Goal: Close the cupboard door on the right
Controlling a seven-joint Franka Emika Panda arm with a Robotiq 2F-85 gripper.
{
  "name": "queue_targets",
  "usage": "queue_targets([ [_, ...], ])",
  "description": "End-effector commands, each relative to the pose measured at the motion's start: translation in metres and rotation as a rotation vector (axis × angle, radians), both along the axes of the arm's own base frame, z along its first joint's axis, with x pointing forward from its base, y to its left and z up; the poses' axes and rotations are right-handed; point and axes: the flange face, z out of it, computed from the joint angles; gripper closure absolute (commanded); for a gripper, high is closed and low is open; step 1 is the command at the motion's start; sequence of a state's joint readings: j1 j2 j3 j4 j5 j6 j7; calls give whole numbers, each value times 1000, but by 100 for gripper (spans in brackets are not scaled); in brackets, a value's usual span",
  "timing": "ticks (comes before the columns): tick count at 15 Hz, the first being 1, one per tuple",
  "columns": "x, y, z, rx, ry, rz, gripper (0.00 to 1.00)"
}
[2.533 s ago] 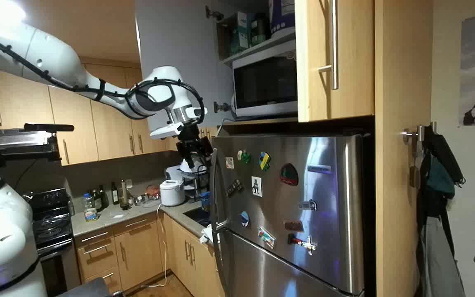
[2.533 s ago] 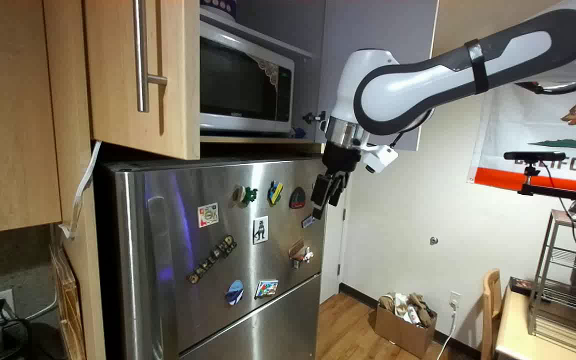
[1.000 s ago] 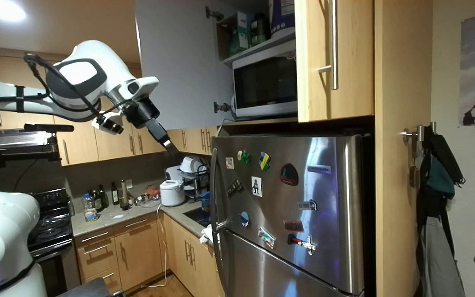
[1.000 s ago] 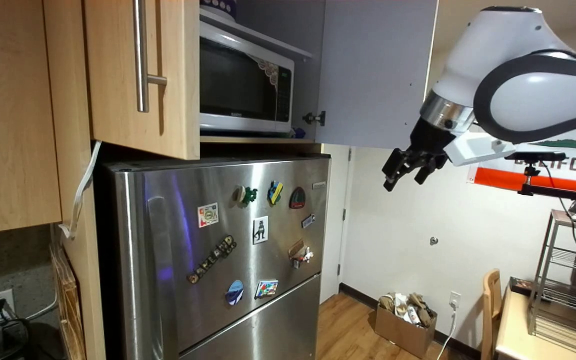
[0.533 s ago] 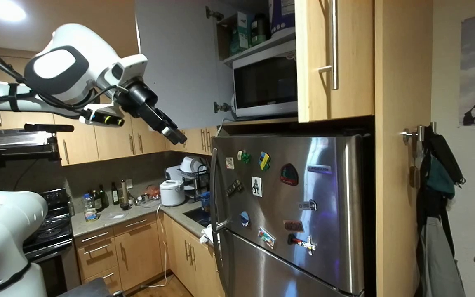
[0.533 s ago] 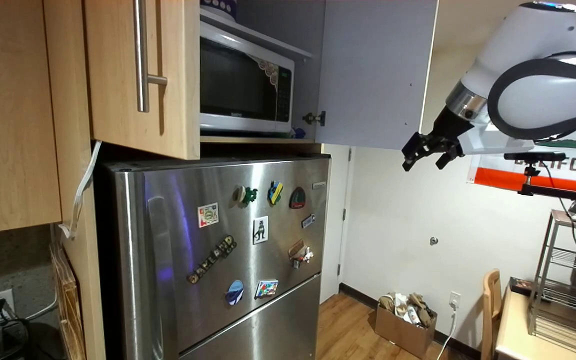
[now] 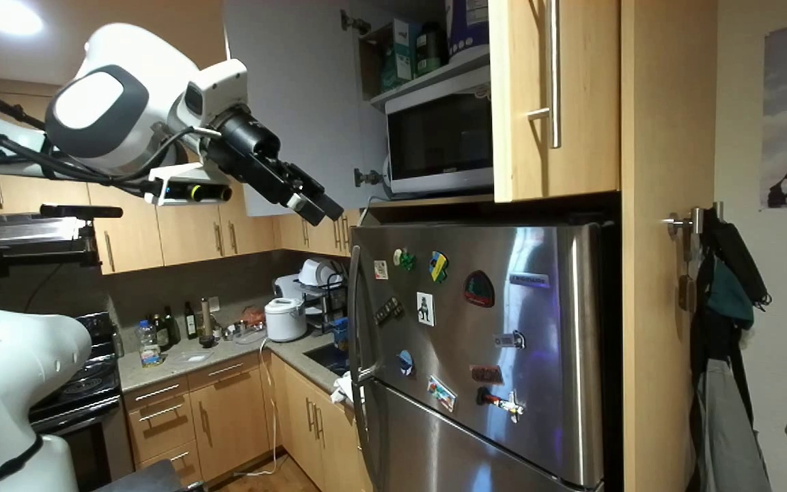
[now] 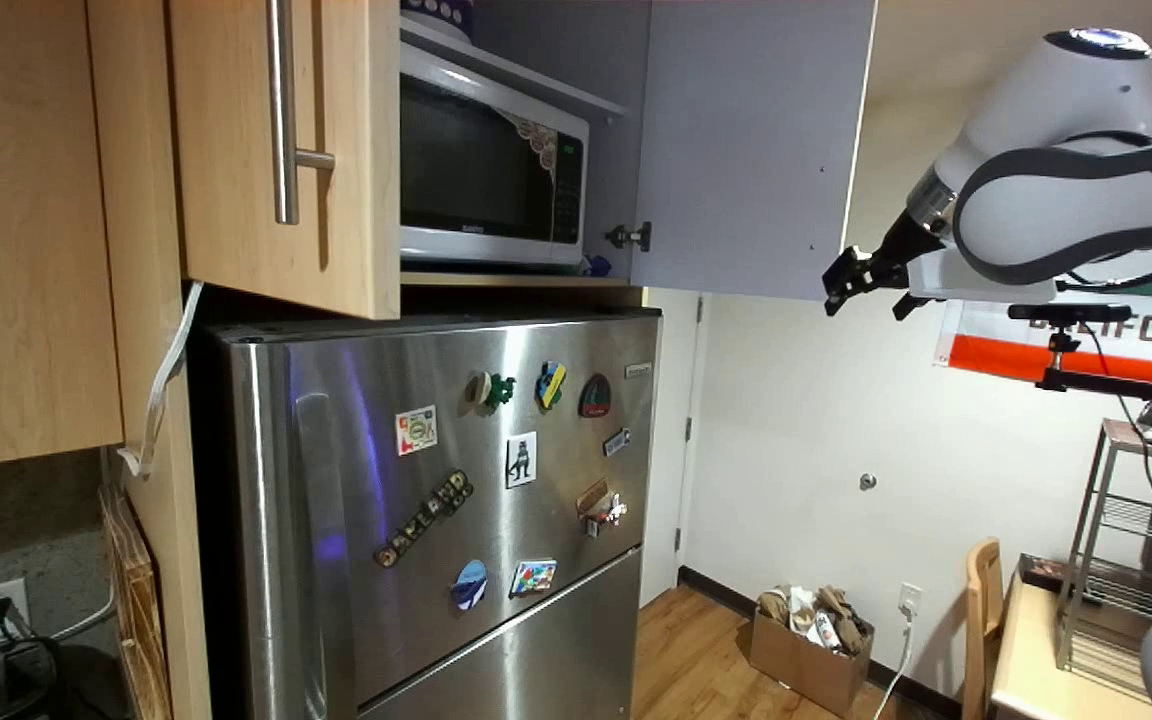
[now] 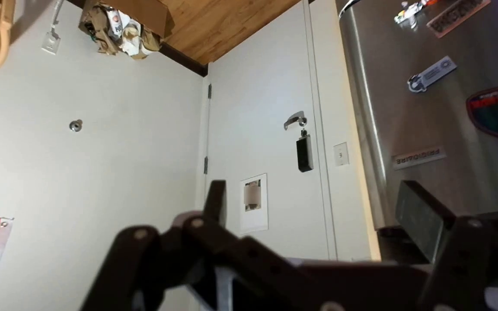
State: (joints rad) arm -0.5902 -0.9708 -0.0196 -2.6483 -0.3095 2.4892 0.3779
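The cupboard above the fridge has both doors standing open. The right door shows its wooden outer face [image 7: 581, 102] and bar handle in an exterior view, and its grey inner face [image 8: 746, 150] in an exterior view. The left door shows its grey inner face [image 7: 291, 89] and its wooden outer face [image 8: 226, 150] in the same way. My gripper [image 7: 325, 208] is open and empty, in front of the cupboard. In an exterior view the gripper [image 8: 868, 303] appears by the right door's lower free edge; contact is not visible. The wrist view [image 9: 318, 211] shows nothing between the fingers and neither cupboard door.
A microwave [image 8: 486, 170] sits inside the cupboard. The steel fridge [image 8: 416, 400] with magnets stands below; it also shows at the right of the wrist view [image 9: 374, 129]. A white room door [image 9: 257, 108] and a cardboard box [image 8: 806, 660] are beyond. A wire shelf [image 8: 1126, 560] stands nearby.
The arm has pulled back from the fridge front and turned. Over the last second the gripper has risen and levelled somewhat. Both cupboard doors have stayed open and unmoved.
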Motion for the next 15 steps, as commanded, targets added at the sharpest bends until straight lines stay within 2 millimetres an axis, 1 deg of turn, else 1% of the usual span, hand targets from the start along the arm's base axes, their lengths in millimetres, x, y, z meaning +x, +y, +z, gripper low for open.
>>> queue_targets([
  [1,-6,-35,21,-15,-71,-79,0],
  [3,-9,-53,30,-17,-97,-81,0],
  [4,-6,-56,33,-14,-103,-67,0],
  [5,-4,-54,35,-17,-109,-49,0],
  [6,-14,-47,28,-12,-94,-73,0],
  [10,-12,-49,27,-8,-92,-73,0],
  [11,-6,-43,25,-12,-88,-69,0],
  [15,14,-46,36,22,-119,-102,0],
])
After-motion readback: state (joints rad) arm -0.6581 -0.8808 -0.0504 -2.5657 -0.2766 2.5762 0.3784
